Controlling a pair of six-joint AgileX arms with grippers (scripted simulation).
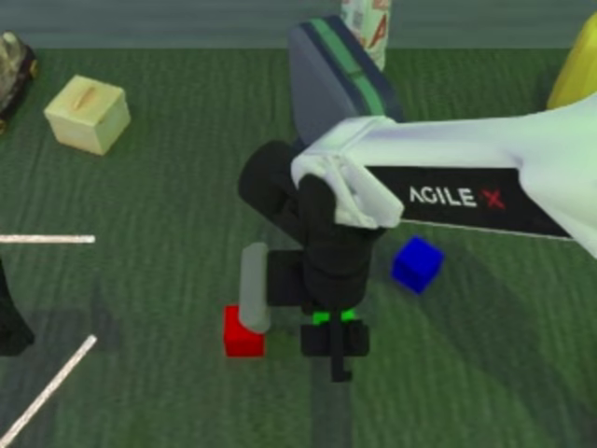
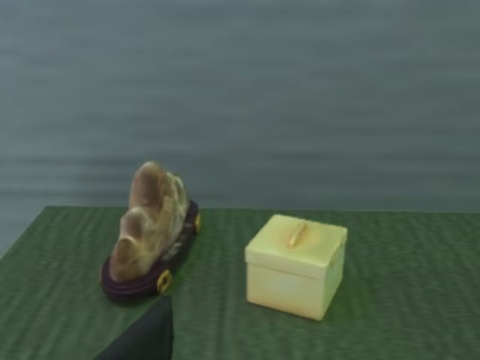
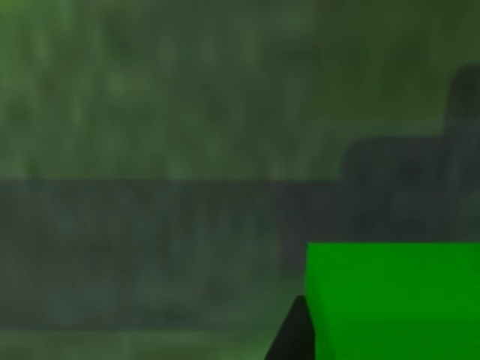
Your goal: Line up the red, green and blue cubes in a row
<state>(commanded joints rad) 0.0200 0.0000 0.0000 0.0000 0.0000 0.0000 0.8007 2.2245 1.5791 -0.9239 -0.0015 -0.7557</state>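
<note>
At the far left edge of the top view my left arm point(image 1: 11, 322) sits parked as a dark shape; I cannot tell whether its gripper is spread or closed. Its wrist camera looks across the green table point(image 2: 405, 315) at a brown rock ornament on a dark base point(image 2: 150, 232) and, just beside it, a pale cream-yellow block point(image 2: 296, 266) with a slot mark on top. In the top view that block point(image 1: 87, 114) lies near the back left. Further right, toward the front centre, the red cube point(image 1: 242, 333) rests on the cloth, partly covered by a grey part of my right arm. Just to its right, my right gripper point(image 1: 334, 329) points down and pinches the green cube point(image 1: 333, 317), which the right wrist view shows close up point(image 3: 394, 300) against a dark finger point(image 3: 289, 337). The blue cube point(image 1: 416, 264) sits apart, right of the gripper and farther back.
</note>
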